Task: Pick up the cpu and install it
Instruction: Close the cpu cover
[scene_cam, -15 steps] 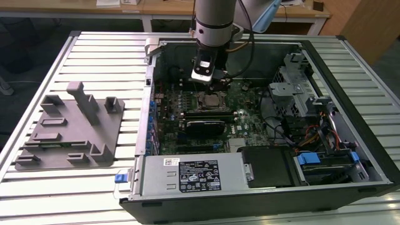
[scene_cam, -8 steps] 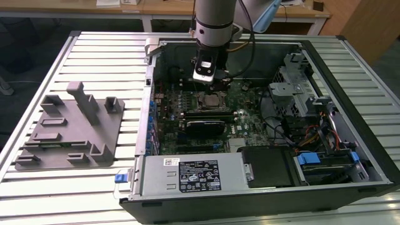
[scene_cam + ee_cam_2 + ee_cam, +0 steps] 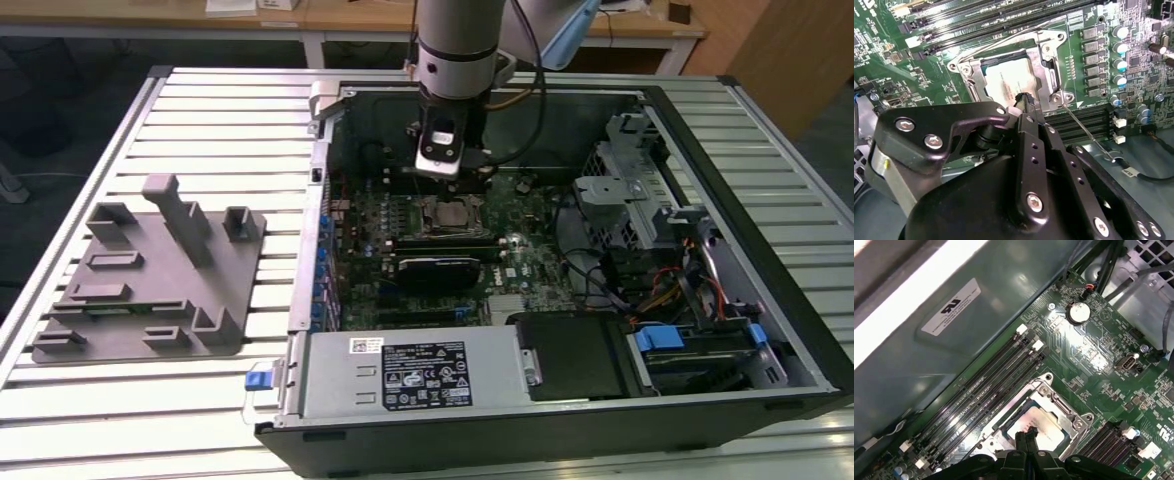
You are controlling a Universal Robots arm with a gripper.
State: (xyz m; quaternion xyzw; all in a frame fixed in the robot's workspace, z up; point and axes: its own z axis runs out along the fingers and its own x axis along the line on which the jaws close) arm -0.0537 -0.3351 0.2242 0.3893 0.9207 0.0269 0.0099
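1. Setting: a slatted metal tabletop (image 3: 200,120), with wooden desks (image 3: 360,20) behind it.

2. Grey fixture plate (image 3: 147,290): lies flat towards the exterior view's left, well apart from the work. It carries several upright blocks.

3. Open computer case (image 3: 694,130): lies on its side with the interior facing up. You will find a green motherboard (image 3: 534,260) on its floor and a labelled power supply (image 3: 400,375) at the near edge.

4. Arm (image 3: 461,40): comes straight down into the case from the top of the exterior view.

5. Gripper (image 3: 441,175): hangs low over the upper middle of the motherboard, directly above the socket. The fingers (image 3: 1021,440) are drawn together, with only a thin seam between them and nothing held. In both wrist views the tips sit over the near edge of the chip's top. You cannot tell from these views whether they touch it.

6. The cpu (image 3: 1004,80): lies flat inside the socket, silver top up, and is bordered all round by the metal socket frame (image 3: 1051,65). In the first wrist view its pale top (image 3: 1041,427) shows just past the fingertips.

7. Thin metal lever (image 3: 1089,135): runs out from a corner of the frame, across the neighbouring slots.

8. Memory slots (image 3: 989,385): long, dark and parallel, just beside the socket frame.

9. Coin cell battery (image 3: 1077,312): round and silver, on the board and apart from the socket.
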